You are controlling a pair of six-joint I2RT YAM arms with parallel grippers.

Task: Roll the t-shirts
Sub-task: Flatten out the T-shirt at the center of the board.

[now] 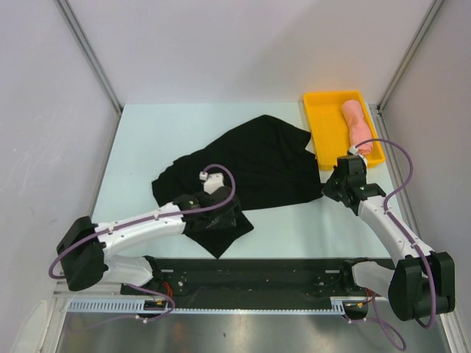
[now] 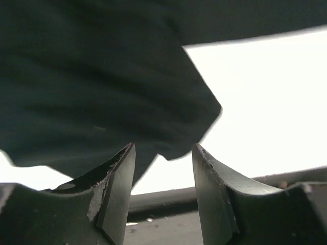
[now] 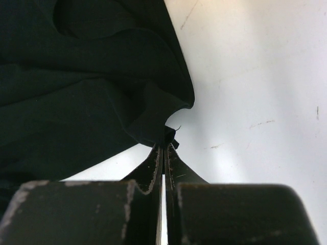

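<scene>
Two arms are reaching out from the near edge of the table (image 1: 147,140), one on the left and one on the right.

On the near left, the left gripper (image 2: 163,149) is sitting low over the nearest corner of the black t-shirt (image 1: 257,158). Its jaws are standing apart. A point of dark cloth is dipping towards the gap between them, bright table is showing through, and nothing is being pinched.

A little farther and to the right, the right gripper (image 3: 164,145) is working at the shirt's right edge, just beside the near end of the yellow tray (image 1: 327,132). Its fingers are pressing tightly together on a small tuck of the black hem, and the cloth is bunching into a fold right at the tips.

Between the two grippers the black t-shirt is lying unrolled in the middle of the table. It is plain, soft and rumpled, stretching slantwise from near left to far right, with its near-left corner folded into a loose flap.

At the far right corner, the pink roll (image 1: 358,125) is lying lengthwise inside the yellow tray, along its right side, well apart from the left gripper.

Counted, two t-shirts are showing, one black and spread out, one pink and rolled, along with one tray and two grippers.
</scene>
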